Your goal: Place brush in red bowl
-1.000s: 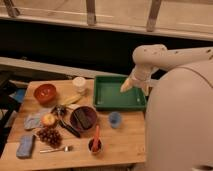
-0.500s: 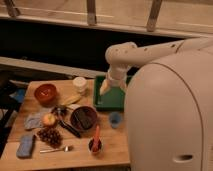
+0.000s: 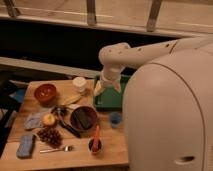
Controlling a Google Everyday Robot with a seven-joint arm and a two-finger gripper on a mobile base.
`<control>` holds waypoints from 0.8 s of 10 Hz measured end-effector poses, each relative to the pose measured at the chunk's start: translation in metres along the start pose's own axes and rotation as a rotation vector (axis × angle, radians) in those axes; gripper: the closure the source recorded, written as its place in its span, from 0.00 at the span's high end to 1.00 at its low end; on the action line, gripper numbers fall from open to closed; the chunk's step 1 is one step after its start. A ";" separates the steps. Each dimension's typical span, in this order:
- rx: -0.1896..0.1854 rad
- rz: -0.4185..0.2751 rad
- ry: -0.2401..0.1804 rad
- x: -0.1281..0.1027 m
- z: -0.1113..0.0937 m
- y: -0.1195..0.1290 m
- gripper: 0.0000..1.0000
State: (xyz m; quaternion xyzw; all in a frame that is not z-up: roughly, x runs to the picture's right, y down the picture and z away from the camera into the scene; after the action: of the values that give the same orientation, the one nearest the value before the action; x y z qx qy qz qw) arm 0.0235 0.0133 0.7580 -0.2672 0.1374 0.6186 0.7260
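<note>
The robot's gripper (image 3: 106, 87) hangs empty over the near-left edge of a green tray (image 3: 107, 103), its two fingers spread apart and pointing down. Below it and to the left, well apart, the brush (image 3: 70, 128) lies flat on the table (image 3: 75, 156). Its long axis slants from upper left to lower right, just beside a dark bowl (image 3: 83, 118). The red bowl (image 3: 45, 93) sits further left of the gripper.

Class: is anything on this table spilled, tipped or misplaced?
Nothing stands out: the red bowl and maroon bowl sit upright, nothing spilled. The gripper hangs open above the left edge of the green tray.
</note>
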 end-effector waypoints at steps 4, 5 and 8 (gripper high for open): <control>-0.073 -0.107 -0.002 -0.009 0.018 0.044 0.80; -0.100 -0.141 -0.003 -0.016 0.024 0.066 0.80; -0.207 -0.266 -0.002 -0.037 0.038 0.141 0.80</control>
State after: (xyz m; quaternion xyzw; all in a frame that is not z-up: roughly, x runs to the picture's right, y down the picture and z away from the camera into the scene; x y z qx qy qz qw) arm -0.1254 0.0175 0.7783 -0.3556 0.0356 0.5282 0.7702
